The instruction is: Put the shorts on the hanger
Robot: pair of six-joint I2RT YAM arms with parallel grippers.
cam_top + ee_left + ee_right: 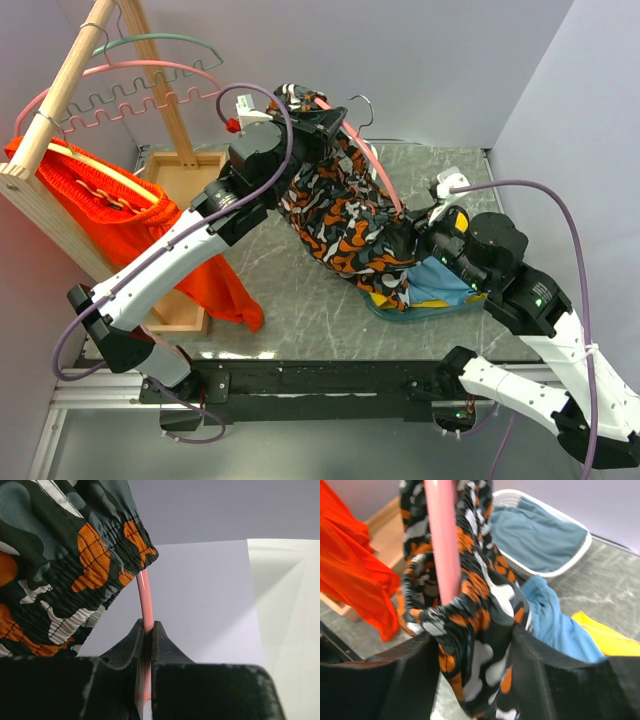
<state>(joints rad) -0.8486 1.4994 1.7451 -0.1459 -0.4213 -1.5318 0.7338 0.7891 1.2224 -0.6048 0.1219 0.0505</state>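
The shorts, black with orange, white and grey blobs, hang bunched over the pink hanger, which is held tilted above the table; its wire hook points toward the back. My left gripper is shut on the hanger's upper end; the left wrist view shows the pink rod pinched between the jaws, with the shorts' waistband just beyond. My right gripper is closing on a bunch of the shorts at the hanger's lower end. That view is blurred.
A wooden rack at the left carries a green hanger, another pink hanger and an orange garment. Light blue and yellow clothes lie under the shorts. A white basket holds blue cloth.
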